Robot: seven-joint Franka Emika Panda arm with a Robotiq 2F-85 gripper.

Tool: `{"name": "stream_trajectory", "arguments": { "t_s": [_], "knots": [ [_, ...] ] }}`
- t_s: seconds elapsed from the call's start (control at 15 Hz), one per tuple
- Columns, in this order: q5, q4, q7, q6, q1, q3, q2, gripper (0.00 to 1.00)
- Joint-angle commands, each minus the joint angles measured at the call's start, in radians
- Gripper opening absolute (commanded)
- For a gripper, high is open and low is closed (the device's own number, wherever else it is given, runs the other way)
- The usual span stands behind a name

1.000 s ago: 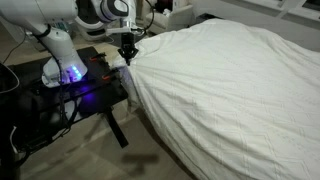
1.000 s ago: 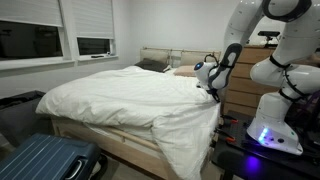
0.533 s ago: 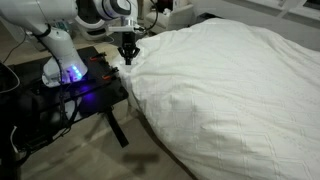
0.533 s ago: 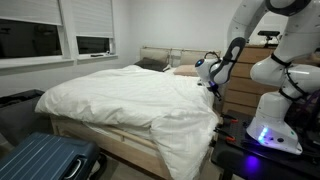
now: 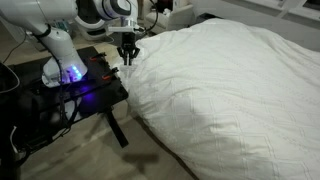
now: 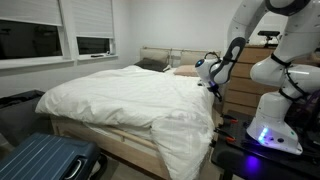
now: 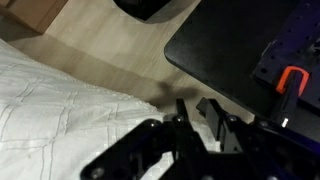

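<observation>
In the wrist view the gripper (image 7: 197,118) comes in from 6 o'clock. Its jaws stand a little apart, and I see white cloth and some bare floor (image 7: 110,50) in the gap. So the jaws are partly open and grip nothing.

The white duvet (image 7: 50,110) is not in hand. Its edge lies at about 9 o'clock from the jaws, just beside them. I cannot tell if a fingertip touches the fabric. At about 2 o'clock is the corner of the black table (image 7: 240,50) that carries the robot, near the jaws but apart from them.

In an exterior view, the gripper (image 5: 127,56) hangs over the corner of the duvet. The cover spreads from there toward 3 and 4 o'clock over the whole bed, and one side hangs down to the floor. The glowing robot base (image 5: 65,70) stands at 8 o'clock from the gripper.

Farther off, in an exterior view, the pillows (image 6: 155,65) and the headboard (image 6: 165,52) lie beyond the duvet. The window (image 6: 95,45) is at about 10 o'clock and a blue suitcase (image 6: 45,160) at 7 o'clock.

My judgement is that the work is arranging the duvet, and that this moment is between grasps at its corner. A new grasp calls for wider jaws, a short descent onto the fold at 9 o'clock, and a firm closing on enough fabric. The wrist should keep away from the table corner.
</observation>
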Motion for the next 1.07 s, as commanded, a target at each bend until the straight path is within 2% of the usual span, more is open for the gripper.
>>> {"name": "stream_trajectory", "arguments": {
  "t_s": [0.0,0.07,0.13,0.2,0.6,1.0],
  "knots": [
    [0.000,0.000,0.000,0.000,0.000,0.000,0.000,0.29],
    [0.000,0.000,0.000,0.000,0.000,0.000,0.000,0.29],
    [0.000,0.000,0.000,0.000,0.000,0.000,0.000,0.54],
    [0.006,0.006,-0.008,-0.032,0.000,0.019,0.013,0.55],
    [0.041,0.000,0.026,-0.073,0.064,0.126,0.033,0.99],
    [0.210,0.058,0.094,-0.092,0.118,0.246,0.053,1.00]
  ]
}}
